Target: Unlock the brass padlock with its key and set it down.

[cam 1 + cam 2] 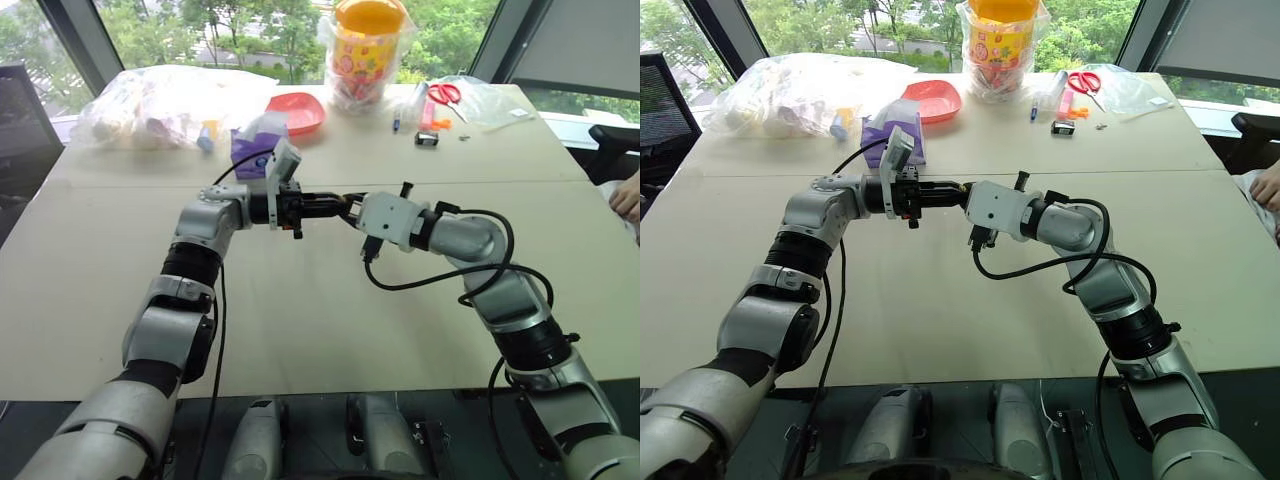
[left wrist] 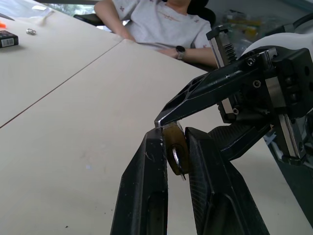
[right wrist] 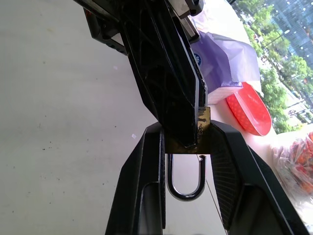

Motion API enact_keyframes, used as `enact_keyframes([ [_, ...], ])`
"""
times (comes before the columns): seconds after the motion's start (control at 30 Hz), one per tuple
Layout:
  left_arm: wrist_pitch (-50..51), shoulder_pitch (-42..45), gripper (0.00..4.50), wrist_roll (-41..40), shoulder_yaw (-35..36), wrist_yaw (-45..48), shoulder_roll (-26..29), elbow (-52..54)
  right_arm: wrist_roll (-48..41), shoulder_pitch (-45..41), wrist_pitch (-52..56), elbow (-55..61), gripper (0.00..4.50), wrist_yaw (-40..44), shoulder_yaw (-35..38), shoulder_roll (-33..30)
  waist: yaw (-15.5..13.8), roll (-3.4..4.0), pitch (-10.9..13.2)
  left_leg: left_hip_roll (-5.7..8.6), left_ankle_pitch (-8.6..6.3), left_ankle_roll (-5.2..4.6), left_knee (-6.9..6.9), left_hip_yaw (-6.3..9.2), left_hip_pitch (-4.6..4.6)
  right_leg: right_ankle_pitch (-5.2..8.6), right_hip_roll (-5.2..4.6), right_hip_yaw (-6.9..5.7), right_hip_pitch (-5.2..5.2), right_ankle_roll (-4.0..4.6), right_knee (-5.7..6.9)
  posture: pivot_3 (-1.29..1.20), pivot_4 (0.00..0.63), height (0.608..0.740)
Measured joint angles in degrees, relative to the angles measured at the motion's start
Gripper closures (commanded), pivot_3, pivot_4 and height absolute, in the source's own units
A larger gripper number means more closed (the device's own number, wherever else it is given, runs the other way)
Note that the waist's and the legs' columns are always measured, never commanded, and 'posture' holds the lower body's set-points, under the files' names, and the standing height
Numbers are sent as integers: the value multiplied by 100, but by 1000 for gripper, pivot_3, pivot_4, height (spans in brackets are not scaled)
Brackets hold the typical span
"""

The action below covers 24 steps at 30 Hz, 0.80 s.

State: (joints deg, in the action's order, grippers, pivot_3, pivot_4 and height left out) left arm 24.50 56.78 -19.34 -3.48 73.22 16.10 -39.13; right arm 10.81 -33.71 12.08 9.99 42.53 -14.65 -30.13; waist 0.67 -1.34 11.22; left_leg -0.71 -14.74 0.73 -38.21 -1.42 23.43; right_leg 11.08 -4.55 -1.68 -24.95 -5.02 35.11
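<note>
We see a broad pale surface (image 1: 300, 330) running to the windows. Along its far edge lie a heap of clear plastic bags (image 1: 160, 105), a bagged tub with an orange lid (image 1: 368, 50), a red plate (image 1: 298, 112), a purple tissue pack (image 1: 255, 148), red-handled scissors (image 1: 447, 95) and a small black box (image 1: 427, 138). A person in a grey shirt (image 2: 161, 22) sits at the side of the surface, one forearm resting on it.

Above the middle of the surface our two arms meet tip to tip. The right tool (image 3: 186, 147) is clenched on the brass padlock (image 3: 188, 139), its fingers gripping the gold body from both sides while the silvery shackle (image 3: 186, 183) hangs back between them, popped open. The left tool (image 2: 173, 152) comes in from the opposite side, its fingers either side of the same padlock, touching it. The left tool's black fingers (image 3: 166, 73) cover most of the padlock's face, so we cannot make out the key.
</note>
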Motion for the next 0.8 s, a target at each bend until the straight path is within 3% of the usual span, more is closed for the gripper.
enact_keyframes([
  [0.27,90,-3,4409,-8,50,-41,126,1,-274,325,420,357,44,-9,355,-69,-13,0,0,0,0,0,0,1,1,0,-1,0,0,0,0,0,150,740],
  [0.4,278,-31,4409,-124,267,-82,282,57,-1303,571,1655,915,44,-287,1280,599,1,0,0,-3,0,0,0,2,-1,-1,0,0,0,1,4,0,150,740],
  [0.5,422,-101,4409,-223,275,-58,298,180,-1752,572,2167,1231,44,-625,1584,945,-4,0,0,-4,0,0,0,2,-2,-1,0,0,0,1,5,0,150,740],
  [0.8,795,-281,4409,-460,315,93,368,702,-1985,504,2437,1046,44,-1349,1489,1361,-4,0,0,-2,0,0,0,1,-1,-1,-1,0,1,1,4,0,150,740],
])
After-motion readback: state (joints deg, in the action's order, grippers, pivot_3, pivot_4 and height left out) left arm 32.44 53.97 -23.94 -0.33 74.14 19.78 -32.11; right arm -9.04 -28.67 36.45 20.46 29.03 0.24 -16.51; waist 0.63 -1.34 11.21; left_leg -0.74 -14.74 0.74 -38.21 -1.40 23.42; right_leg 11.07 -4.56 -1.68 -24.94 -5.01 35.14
